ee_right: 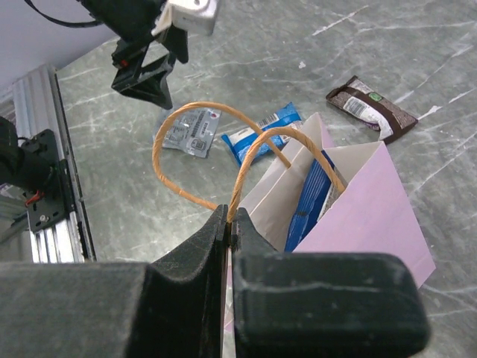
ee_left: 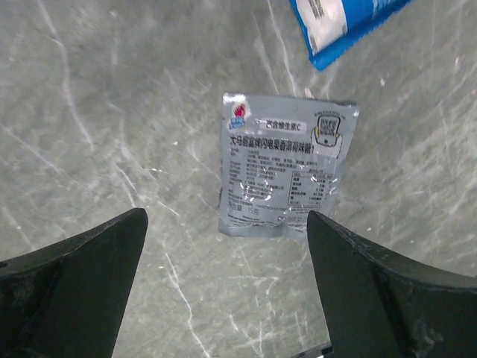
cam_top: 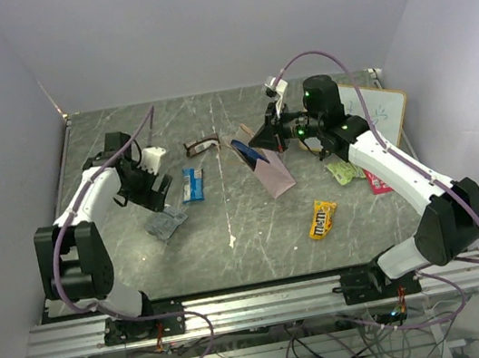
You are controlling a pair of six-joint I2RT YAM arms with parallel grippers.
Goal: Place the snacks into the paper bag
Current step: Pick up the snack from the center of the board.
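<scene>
The paper bag (cam_top: 273,171) stands tilted mid-table with the dark blue chip bag (cam_top: 243,151) sticking out of its mouth. My right gripper (ee_right: 227,218) is shut on the bag's orange handle (ee_right: 253,153) at the rim of the bag (ee_right: 365,216); the chip bag (ee_right: 309,200) shows inside. My left gripper (ee_left: 226,218) is open and empty above the silver-grey packet (ee_left: 287,173), which lies flat on the table (cam_top: 166,223). The blue-white packet (cam_top: 193,184) and the brown bar (cam_top: 202,146) lie between the arms. The yellow M&M's (cam_top: 322,218) lie on open table beside the right arm; the light green packet (cam_top: 342,171) and pink-red packet (cam_top: 376,182) lie under it.
A white scribbled board (cam_top: 381,109) stands at the back right behind the right arm. Pale walls close the table on three sides. The left gripper (ee_right: 145,74) shows in the right wrist view above the silver-grey packet (ee_right: 190,130).
</scene>
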